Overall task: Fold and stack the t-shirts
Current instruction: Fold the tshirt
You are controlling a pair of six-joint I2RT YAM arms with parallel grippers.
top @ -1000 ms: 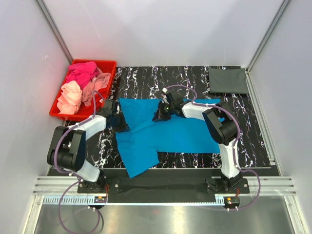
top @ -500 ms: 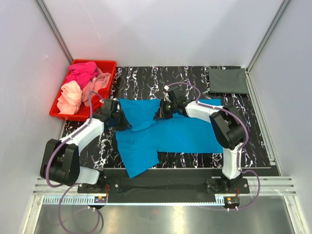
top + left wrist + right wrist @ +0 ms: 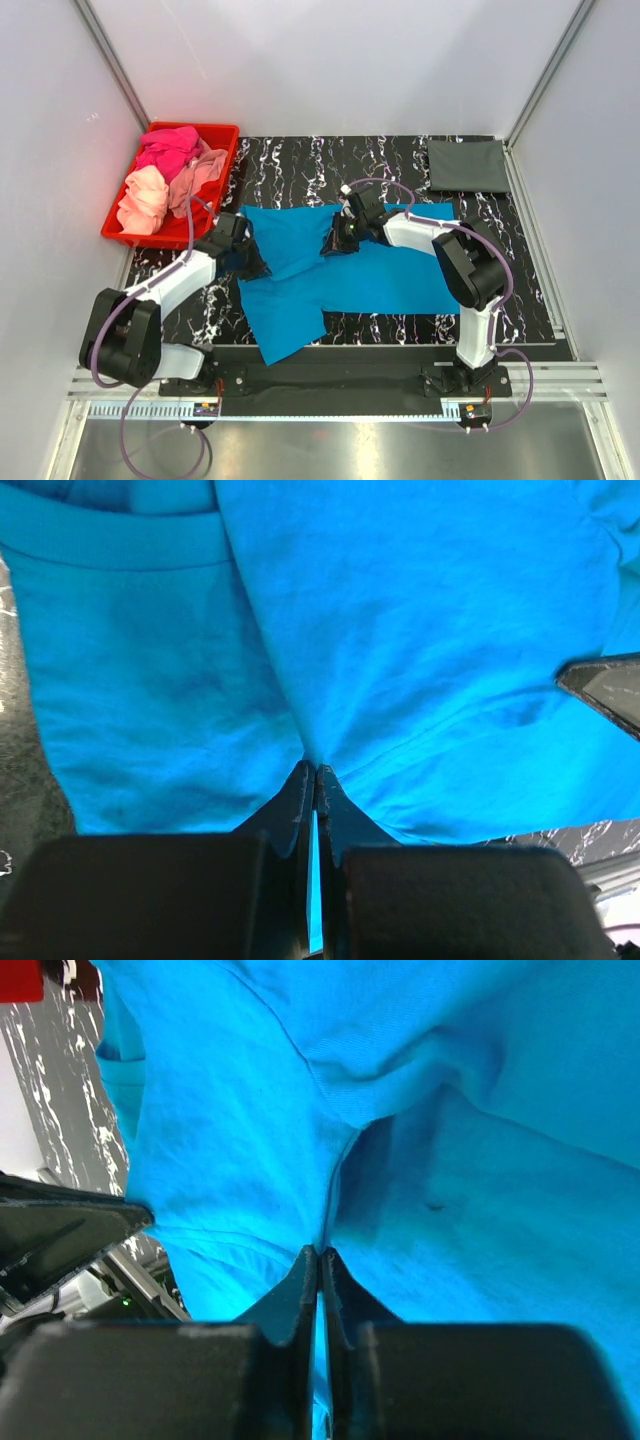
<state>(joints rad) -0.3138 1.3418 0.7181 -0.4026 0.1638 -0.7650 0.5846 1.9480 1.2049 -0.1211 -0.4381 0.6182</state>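
- Top external view: a black, white-veined tabletop fills the workspace between white walls.
- A bright blue cloth t-shirt lies spread across the middle of the table, its left part rumpled and one flap reaching the near edge.
- A red plastic bin at the far left corner holds a hot pink shirt, a salmon shirt and a peach shirt, all crumpled.
- A dark grey cloth shirt lies folded flat at the far right corner.
- The left gripper pinches a fold of the blue t-shirt inward of its left edge, fingers pressed together on the fabric.
- The right gripper pinches a fold near the shirt's middle, fingers likewise closed on cloth.
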